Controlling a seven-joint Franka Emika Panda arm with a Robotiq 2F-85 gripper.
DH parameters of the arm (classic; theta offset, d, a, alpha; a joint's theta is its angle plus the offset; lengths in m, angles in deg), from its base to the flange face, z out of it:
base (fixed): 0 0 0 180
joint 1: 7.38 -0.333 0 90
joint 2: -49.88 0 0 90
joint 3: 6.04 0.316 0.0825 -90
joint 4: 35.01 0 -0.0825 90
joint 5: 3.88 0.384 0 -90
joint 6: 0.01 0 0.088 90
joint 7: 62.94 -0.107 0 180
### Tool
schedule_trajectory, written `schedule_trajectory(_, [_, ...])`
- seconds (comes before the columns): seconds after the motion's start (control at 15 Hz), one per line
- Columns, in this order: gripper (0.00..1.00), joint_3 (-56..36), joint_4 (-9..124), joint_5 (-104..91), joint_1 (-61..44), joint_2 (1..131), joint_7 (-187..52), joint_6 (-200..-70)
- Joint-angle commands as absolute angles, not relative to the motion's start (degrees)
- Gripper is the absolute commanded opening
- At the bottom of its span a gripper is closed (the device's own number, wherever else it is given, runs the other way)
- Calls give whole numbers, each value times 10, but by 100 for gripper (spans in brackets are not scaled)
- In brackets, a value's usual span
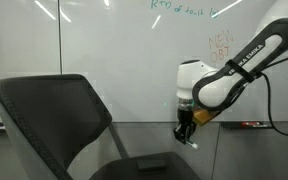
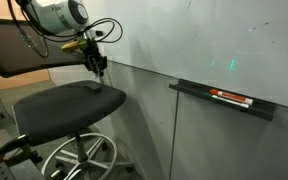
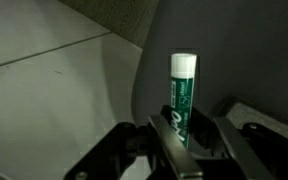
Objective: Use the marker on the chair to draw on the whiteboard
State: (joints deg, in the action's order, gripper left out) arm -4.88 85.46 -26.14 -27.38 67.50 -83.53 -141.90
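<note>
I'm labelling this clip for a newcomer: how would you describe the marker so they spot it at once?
Start at the whiteboard, then the dark office chair before it. Above its seat the robot's hand grips the marker: a slim green stick with a white tip, unlike the red marker on the ledge.

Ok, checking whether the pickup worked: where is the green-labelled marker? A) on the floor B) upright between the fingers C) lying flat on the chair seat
B: the wrist view shows the marker standing upright, clamped between the fingers.
</note>
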Motion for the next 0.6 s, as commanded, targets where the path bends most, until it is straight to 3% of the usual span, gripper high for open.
schedule_trajectory(0.0, [6,-57,834,-300,-268,658,-872,-1407])
schedule_trajectory(0.53, [6,-53,842,-327,-243,605,-874,-1374])
